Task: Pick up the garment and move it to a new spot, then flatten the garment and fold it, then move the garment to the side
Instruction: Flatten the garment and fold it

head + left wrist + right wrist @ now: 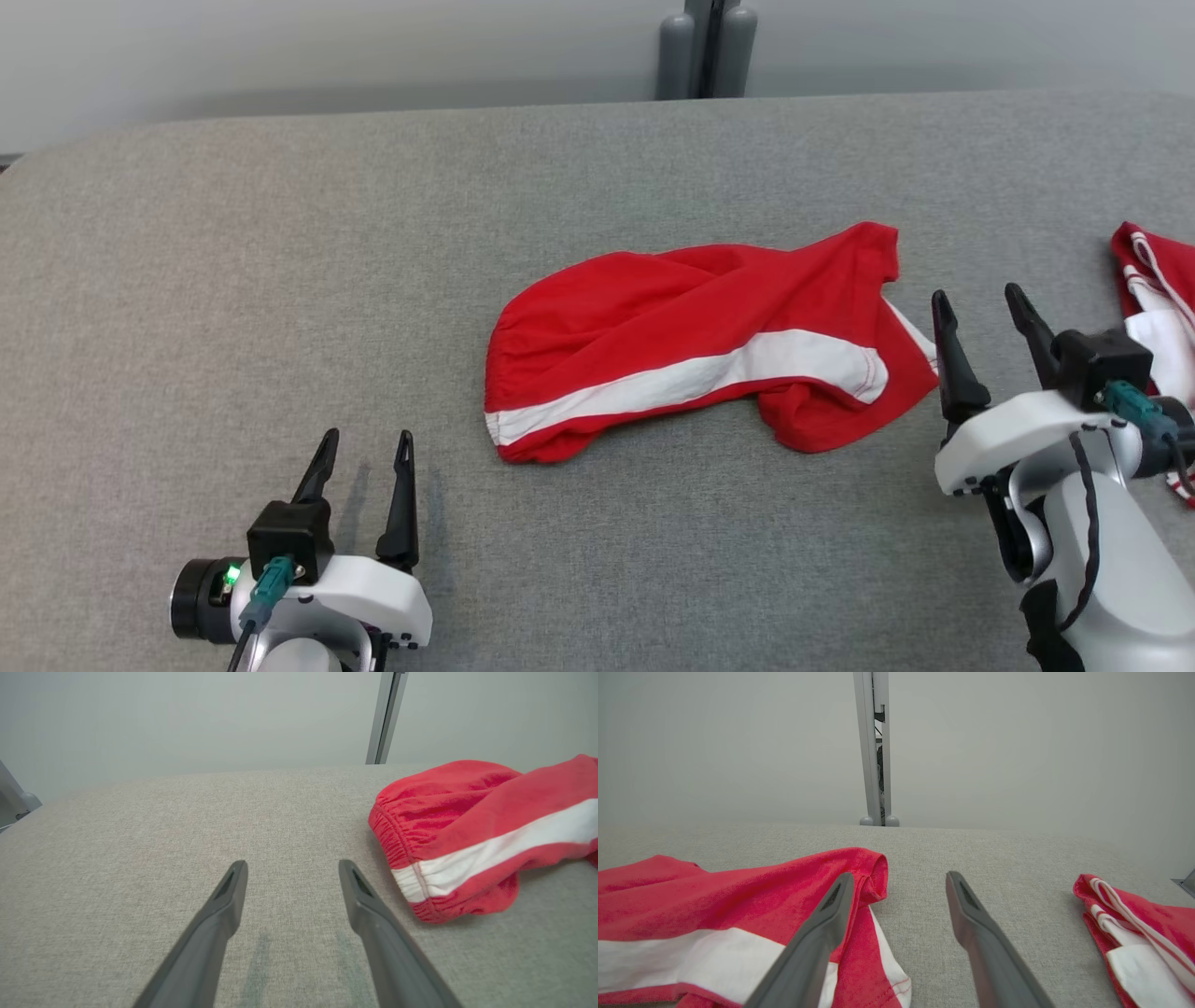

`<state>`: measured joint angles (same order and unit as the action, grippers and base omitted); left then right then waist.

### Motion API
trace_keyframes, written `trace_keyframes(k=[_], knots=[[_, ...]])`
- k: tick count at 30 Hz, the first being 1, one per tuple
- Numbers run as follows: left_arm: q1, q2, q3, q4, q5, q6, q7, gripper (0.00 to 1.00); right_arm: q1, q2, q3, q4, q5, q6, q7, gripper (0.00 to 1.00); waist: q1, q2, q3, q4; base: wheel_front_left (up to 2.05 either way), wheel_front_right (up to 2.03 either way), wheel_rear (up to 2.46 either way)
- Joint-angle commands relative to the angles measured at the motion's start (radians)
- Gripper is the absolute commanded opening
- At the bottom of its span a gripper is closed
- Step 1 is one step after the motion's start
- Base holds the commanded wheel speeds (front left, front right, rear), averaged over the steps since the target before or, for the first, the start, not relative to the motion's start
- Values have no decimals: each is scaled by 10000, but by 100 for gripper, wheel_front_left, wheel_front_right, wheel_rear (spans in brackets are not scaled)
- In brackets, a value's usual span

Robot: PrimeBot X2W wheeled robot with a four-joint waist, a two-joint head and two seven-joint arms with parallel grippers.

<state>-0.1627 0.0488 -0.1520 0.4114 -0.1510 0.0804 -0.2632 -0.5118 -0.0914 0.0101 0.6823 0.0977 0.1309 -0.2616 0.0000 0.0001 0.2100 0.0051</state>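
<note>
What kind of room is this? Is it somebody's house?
Probably a robot test room, not a house: a big grey fabric-covered table, a bare pale wall, and two red garments, one crumpled, on the table.

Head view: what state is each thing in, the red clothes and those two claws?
red garment: crumpled, unfolded, lying loose on the grey surface.
second red garment: folded at the right edge, partly out of frame.
left gripper: open, empty.
right gripper: open, empty, beside the red garment.
</note>
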Motion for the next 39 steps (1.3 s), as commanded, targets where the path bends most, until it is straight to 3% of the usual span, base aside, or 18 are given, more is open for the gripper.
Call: trace_keyframes(k=[1, 8, 22, 39], knots=[[105, 45, 81, -8, 32, 69, -13, 100, 239, 17, -33, -181, 34, -2, -42, 100, 0, -1, -309, -286, 0, 0, 0], [505, 44, 373, -21, 37, 76, -13, 100, 1490, 288, -159, -1112, 198, -3, -41, 100, 0, -1, -786, -578, 0, 0, 0], [1614, 42, 887, 15, 150, 6, -13, 100, 3252, 373, 593, -1298, 834, -2, -42, 100, 0, -1, -1947, -854, 0, 0, 0], [1609, 42, 872, -148, -31, -219, -15, 100, 3399, 375, 813, -1642, 1241, -2, -43, 100, 0, -1, -1798, -936, 0, 0, 0]])
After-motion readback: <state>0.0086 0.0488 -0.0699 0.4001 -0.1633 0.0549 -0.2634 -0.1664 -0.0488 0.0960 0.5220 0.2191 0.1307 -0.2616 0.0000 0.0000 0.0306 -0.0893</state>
